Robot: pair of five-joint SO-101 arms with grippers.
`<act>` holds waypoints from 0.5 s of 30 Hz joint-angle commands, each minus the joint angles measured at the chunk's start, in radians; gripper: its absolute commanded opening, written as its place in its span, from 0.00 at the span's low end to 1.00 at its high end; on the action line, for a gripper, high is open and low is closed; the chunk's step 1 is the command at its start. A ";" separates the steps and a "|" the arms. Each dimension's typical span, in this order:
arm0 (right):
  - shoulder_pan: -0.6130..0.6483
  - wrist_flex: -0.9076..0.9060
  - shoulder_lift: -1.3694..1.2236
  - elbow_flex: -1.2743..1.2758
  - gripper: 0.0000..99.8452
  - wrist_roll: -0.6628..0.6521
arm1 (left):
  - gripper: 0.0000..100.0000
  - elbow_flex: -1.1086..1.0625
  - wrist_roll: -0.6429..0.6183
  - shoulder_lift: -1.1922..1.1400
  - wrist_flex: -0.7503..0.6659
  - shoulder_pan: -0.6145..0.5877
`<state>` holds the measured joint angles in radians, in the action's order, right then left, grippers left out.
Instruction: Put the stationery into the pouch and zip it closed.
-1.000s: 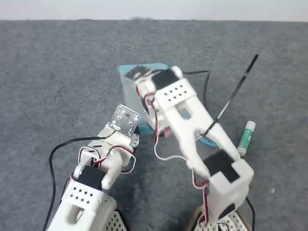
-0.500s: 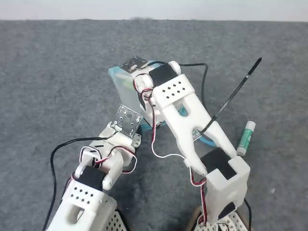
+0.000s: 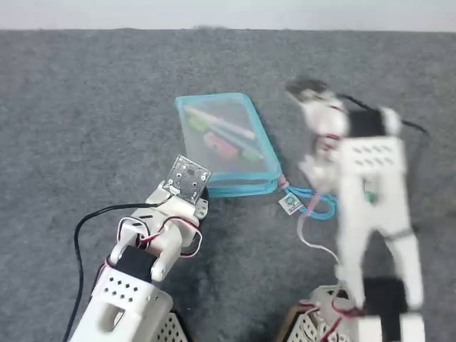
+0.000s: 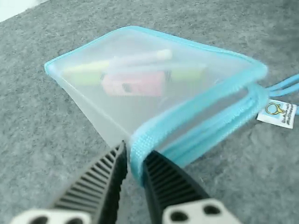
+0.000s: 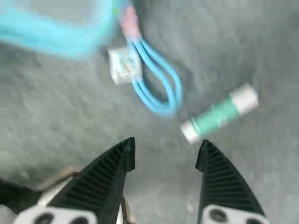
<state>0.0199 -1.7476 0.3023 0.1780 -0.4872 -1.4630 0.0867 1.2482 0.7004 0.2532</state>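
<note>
The translucent pouch (image 3: 224,139) with a teal zip edge lies flat mid-table, with a pink item and light pens inside it (image 4: 135,84). My left gripper (image 4: 135,156) is shut on the pouch's near teal corner; in the high view it sits at that corner (image 3: 201,194). A blue cord loop (image 3: 318,203) with a white tag (image 3: 290,204) trails from the zip end. My right gripper (image 5: 167,144) is open above the carpet, close to the cord loop (image 5: 159,86) and a green-and-white glue stick (image 5: 219,113). The right arm (image 3: 367,157) stands to the right of the pouch.
Grey carpet (image 3: 85,107) covers the table, with free room to the left and behind the pouch. The left arm's black cable (image 3: 89,221) runs along the near left. Both arm bases stand at the front edge.
The right arm has swung away from above the pouch to the right, uncovering it. The pouch shifted a little and lies flat. The left gripper has kept its hold.
</note>
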 commanded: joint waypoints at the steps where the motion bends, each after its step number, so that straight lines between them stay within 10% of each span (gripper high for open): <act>1: -0.217 0.073 0.139 0.180 0.22 -0.118 | 0.01 0.016 -0.008 0.000 -0.020 -0.002; 15: -0.433 0.513 -0.087 0.562 0.22 -0.029 | 0.01 -0.005 -0.008 0.000 -0.021 -0.003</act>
<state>-0.4066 -1.3042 0.2547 0.7411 -0.5623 -1.4768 0.0867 1.2482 0.7004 0.2532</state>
